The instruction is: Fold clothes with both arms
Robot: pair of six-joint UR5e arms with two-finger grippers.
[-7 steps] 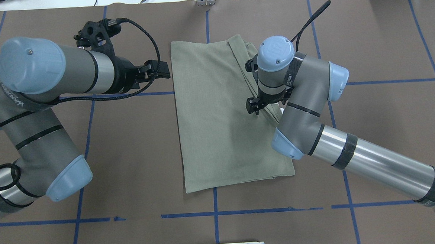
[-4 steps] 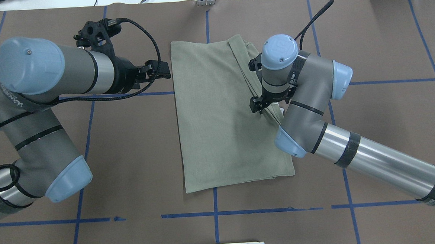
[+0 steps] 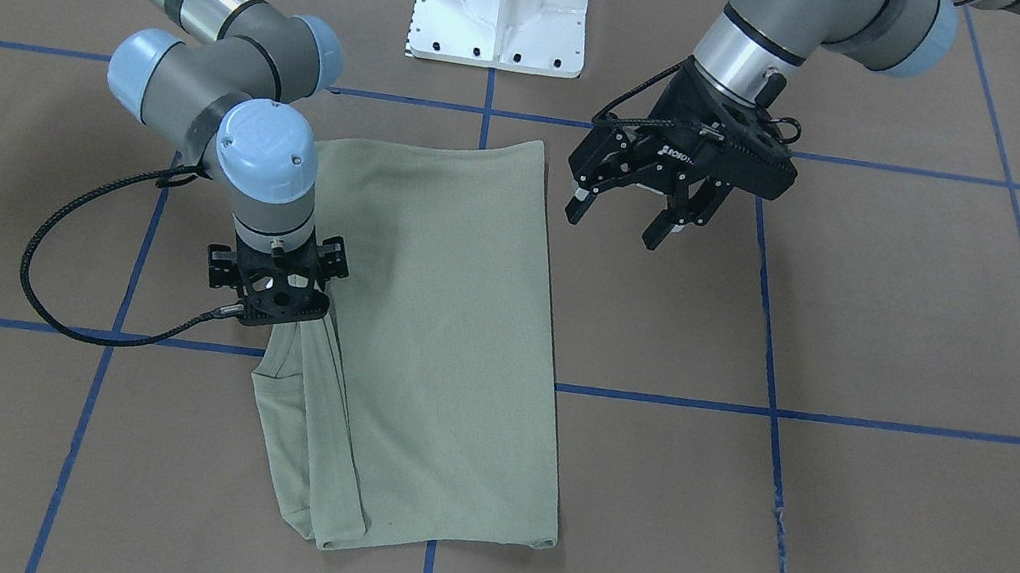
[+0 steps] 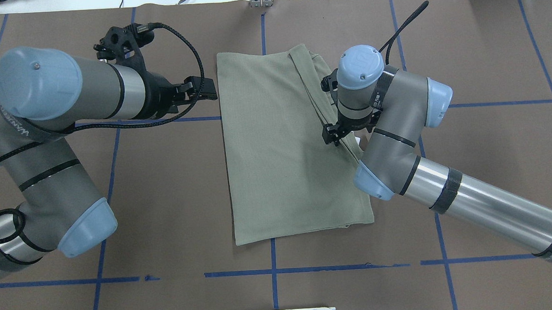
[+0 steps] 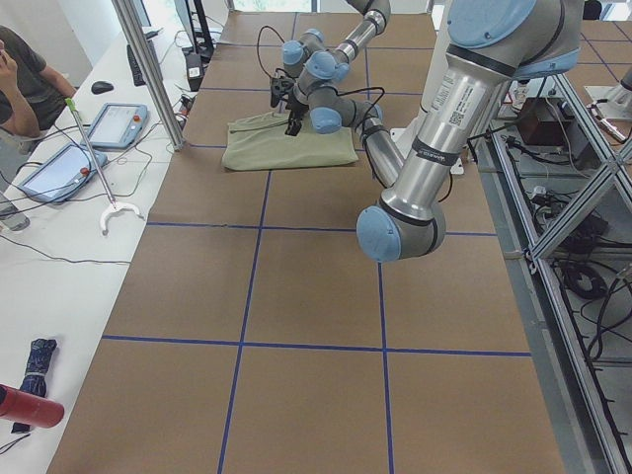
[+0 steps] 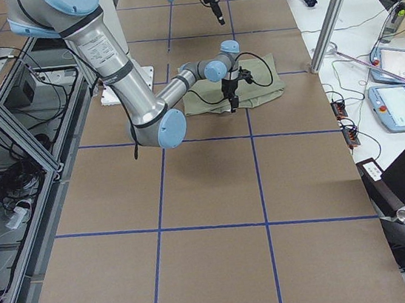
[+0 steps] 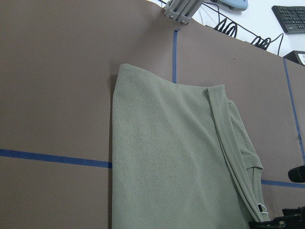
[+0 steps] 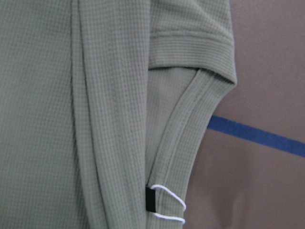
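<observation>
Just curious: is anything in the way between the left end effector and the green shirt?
Nothing visible does. The left end effector hangs open beside the shirt, with only brown table paper between them.

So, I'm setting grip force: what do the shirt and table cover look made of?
Shirt: soft matte knit, perhaps cotton; fine waffle grid, ribbed neck band. Table cover: matte brown paper or card, it seems; flat, dull, under blue tape lines.

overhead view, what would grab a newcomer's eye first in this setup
The sage-green shirt, folded into a long rectangle at mid-table, draws the eye first. The right arm points straight down at the shirt's layered edge, while the left claw hangs open just off the opposite edge.
</observation>
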